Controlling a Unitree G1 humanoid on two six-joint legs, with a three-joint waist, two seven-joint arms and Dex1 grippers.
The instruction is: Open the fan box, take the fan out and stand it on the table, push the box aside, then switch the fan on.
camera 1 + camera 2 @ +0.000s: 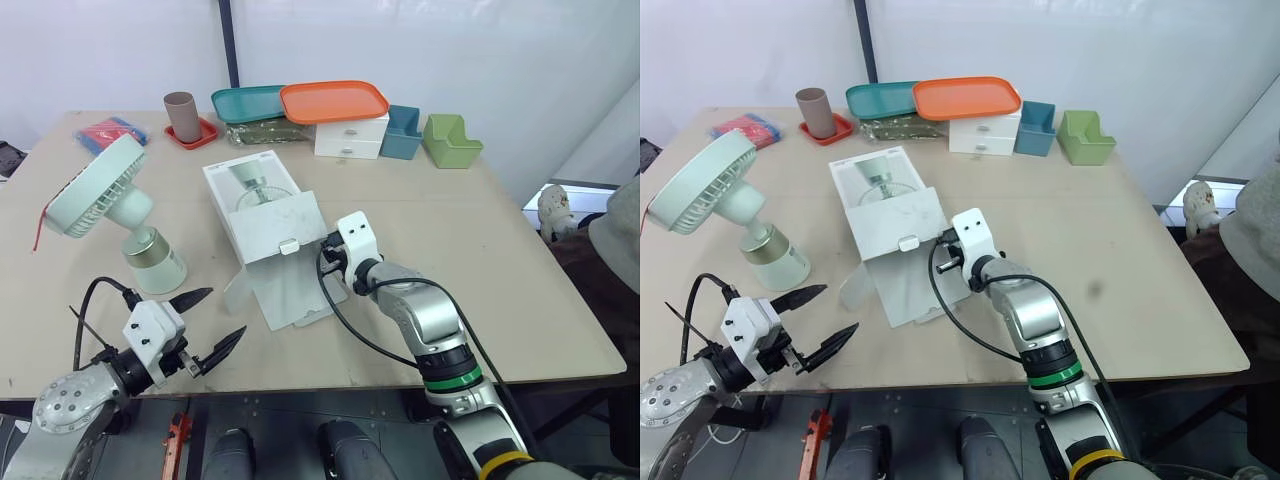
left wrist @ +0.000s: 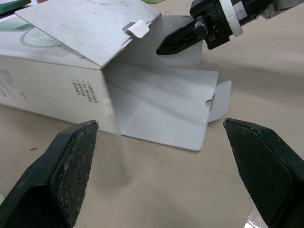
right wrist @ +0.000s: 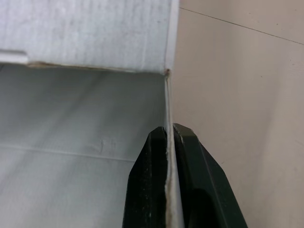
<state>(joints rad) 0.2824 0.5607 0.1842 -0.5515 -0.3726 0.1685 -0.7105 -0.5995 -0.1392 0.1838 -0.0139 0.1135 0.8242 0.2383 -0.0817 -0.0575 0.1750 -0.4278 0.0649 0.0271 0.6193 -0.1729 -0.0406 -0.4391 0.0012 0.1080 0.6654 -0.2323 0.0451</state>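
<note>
Now the right gripper [image 3: 167, 132] pinches the fan box [image 1: 262, 205] edge; the left gripper [image 1: 226, 311], at its seven o'clock, is spread wide

Matt white cardboard box [image 1: 258, 200], smooth pale-green plastic fan [image 1: 95, 185], matt wooden table [image 1: 520, 270], glossy orange tray [image 1: 335, 100]

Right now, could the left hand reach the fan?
Probably yes. The left hand is open, the fan stands just ahead of it with only bare table between, and the box lies to its right.
</note>
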